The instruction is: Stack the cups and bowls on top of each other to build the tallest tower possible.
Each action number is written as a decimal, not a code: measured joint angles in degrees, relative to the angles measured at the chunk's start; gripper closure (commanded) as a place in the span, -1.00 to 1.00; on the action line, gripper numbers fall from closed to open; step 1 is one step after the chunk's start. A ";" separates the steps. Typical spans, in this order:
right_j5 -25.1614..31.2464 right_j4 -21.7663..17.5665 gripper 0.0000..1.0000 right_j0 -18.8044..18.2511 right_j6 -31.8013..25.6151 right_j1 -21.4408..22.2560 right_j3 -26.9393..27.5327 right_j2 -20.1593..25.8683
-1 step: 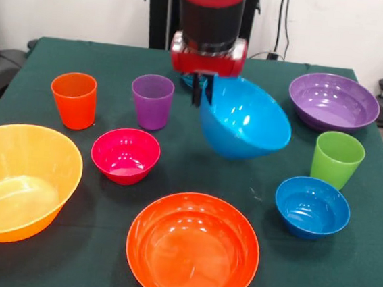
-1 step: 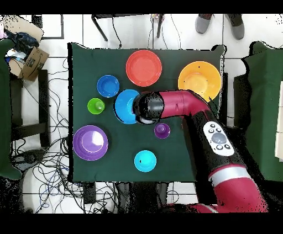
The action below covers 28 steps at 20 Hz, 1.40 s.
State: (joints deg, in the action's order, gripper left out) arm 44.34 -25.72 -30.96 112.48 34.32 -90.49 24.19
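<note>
No tower stands yet: the end effector [image 1: 204, 90] pinches the rim of the sky-blue bowl [image 1: 245, 119], tilted and lifted above the desk [image 1: 362, 268]. The other bowls and cups sit singly, all unstacked.

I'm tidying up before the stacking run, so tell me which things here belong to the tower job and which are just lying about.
Job: orange cup, purple cup, green cup; yellow-orange bowl, orange-red bowl, purple bowl, magenta bowl, dark blue bowl, cyan bowl; sky-blue bowl, tilted in the tool.
Lying about: cardboard box, floor cables, a person's shoes.
</note>
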 measured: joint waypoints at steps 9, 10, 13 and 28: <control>6.28 -0.07 1.00 -1.19 -0.36 -9.68 14.48 0.35; 7.81 -0.27 1.00 -1.29 -0.85 -11.28 16.91 0.36; 9.84 -1.24 1.00 -1.47 -2.01 -13.36 19.92 0.45; 17.43 -1.15 1.00 -3.01 -7.87 -16.56 24.77 2.59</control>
State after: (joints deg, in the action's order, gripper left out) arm 61.78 -26.87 -33.97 104.61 17.76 -65.73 26.78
